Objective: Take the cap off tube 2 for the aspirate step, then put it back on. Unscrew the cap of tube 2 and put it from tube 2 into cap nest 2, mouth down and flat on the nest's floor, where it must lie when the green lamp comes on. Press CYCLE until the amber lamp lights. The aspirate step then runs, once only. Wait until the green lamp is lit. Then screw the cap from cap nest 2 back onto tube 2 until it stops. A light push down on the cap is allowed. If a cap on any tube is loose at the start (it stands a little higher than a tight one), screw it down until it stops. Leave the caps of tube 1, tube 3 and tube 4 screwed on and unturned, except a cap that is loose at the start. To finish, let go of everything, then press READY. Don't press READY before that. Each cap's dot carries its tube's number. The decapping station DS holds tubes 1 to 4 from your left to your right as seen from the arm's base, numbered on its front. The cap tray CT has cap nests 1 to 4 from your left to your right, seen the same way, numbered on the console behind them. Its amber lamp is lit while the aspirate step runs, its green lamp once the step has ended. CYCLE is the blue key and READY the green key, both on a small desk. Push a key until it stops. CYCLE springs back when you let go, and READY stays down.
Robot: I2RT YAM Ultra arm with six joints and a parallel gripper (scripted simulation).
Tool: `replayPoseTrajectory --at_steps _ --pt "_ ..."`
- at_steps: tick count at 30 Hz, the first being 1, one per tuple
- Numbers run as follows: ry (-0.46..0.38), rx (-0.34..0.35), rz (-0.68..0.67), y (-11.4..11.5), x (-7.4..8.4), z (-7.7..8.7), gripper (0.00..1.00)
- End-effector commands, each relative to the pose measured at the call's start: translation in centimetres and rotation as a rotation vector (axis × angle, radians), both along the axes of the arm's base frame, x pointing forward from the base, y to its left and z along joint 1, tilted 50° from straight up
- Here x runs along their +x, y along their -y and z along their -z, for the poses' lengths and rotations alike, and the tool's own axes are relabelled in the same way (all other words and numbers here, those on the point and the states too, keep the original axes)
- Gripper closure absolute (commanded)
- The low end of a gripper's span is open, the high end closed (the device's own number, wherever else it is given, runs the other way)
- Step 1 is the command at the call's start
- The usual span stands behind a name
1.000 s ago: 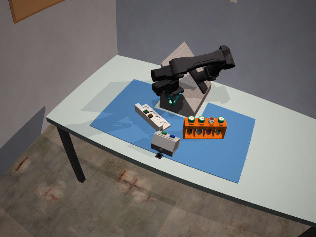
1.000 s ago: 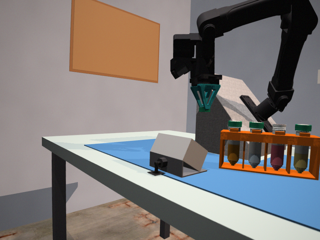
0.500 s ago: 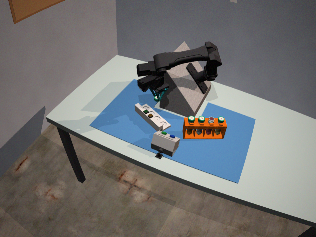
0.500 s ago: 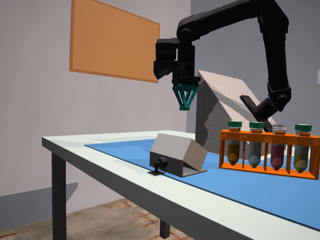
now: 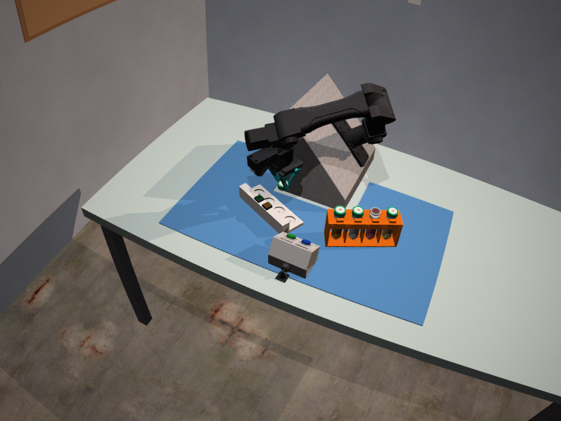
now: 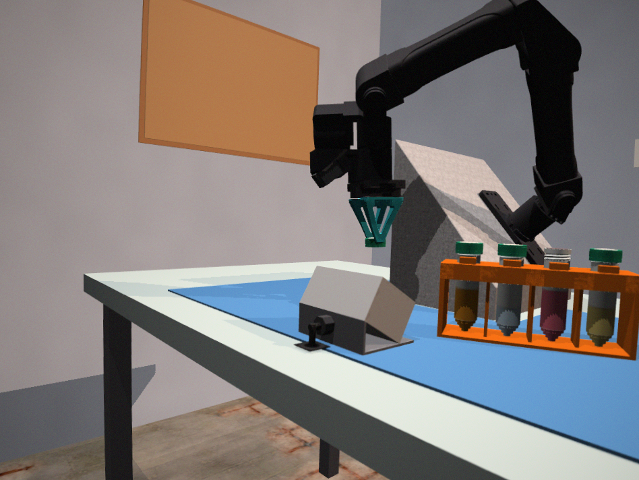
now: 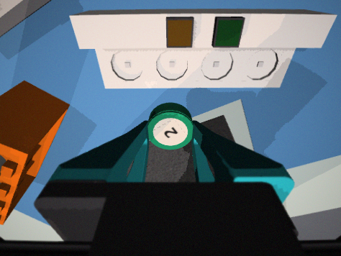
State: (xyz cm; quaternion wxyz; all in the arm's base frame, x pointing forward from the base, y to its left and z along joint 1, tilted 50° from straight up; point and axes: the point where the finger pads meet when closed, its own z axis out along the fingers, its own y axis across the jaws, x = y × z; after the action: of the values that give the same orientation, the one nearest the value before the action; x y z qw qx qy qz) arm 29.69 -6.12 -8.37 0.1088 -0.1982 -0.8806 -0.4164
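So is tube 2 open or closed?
Open. Tube 2 shows bare threads and dark red liquid, while its green cap is pinched in the tool.
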Motion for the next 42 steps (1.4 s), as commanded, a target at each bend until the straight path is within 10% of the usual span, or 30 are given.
replayPoseTrajectory --at_steps 1,18,42 --pt "0.047 -0.030 0.038 0.3 1.2 1.0 1.00" --pt "0.047 -0.028 0.038 -5.3 1.5 5.8 1.00" --pt "0.047 -0.028 0.038 -5.3 1.5 5.8 1.00"
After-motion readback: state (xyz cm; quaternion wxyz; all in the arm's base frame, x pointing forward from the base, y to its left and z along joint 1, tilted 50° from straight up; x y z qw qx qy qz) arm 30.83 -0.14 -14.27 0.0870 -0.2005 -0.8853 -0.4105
